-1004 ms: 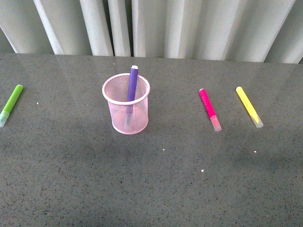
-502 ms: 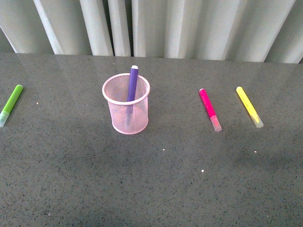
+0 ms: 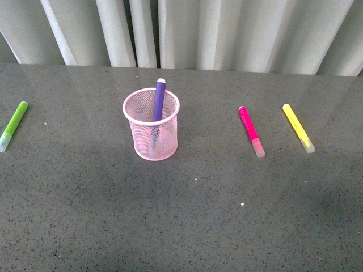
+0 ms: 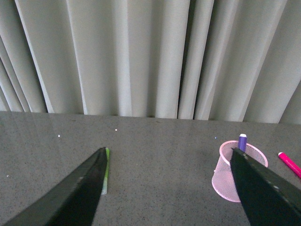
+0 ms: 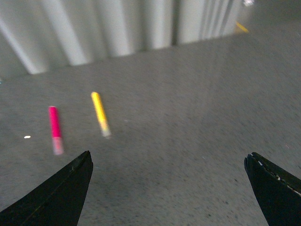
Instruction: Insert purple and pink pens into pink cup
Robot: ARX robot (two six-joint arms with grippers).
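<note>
Magenta-pink marker pen with translucent cap: flat on the dark speckled worktop, ahead of the right hand but outside the gap of its fingers; not gripped.
Deep purple marker pen: standing tilted inside the light pink wire-mesh cup, top above the rim; ahead of the left hand, close by one finger.
Right hand: fingers spread wide, holding nothing; its view is blurred.
Left hand: fingers spread wide, holding nothing.
Bystanders: yellow marker near the magenta-pink pen, on its side away from the cup; lime-green marker by the left hand's other finger.
Risk, wrong pick: the yellow marker lies near and almost parallel; an off-line descent could close on it or knock both.
Risk, roll: a round pen lying flat may skid if one finger touches first.
Risk, insertion: the cup looks light and the purple pen leans across its mouth; a low entry could catch the rim and tip it.
Change from earlier pictures: none in the front view; pens and cup lie as before, and no arm shows there.
</note>
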